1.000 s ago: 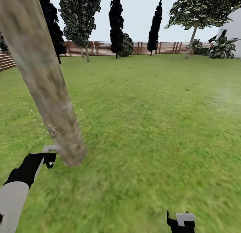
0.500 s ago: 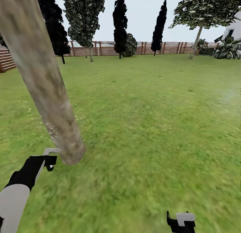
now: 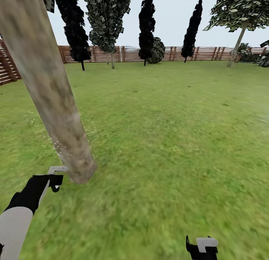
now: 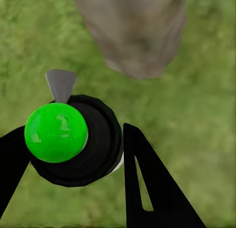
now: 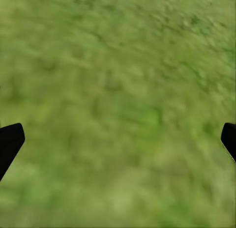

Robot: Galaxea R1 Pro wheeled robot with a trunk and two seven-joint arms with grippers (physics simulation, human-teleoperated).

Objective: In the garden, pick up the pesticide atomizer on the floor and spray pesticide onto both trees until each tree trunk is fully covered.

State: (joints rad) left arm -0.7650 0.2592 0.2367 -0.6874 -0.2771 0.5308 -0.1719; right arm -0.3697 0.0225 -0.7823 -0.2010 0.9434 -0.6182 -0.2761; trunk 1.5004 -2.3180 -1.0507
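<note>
The left gripper is clamping the pesticide atomizer, its dot showing green, just beside the tree trunk; white specks are dotting the bark. The right gripper is hanging over grass, fingers wide apart.

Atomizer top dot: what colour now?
Bright green; the dot on the pesticide atomizer shows best in the left wrist view.
</note>
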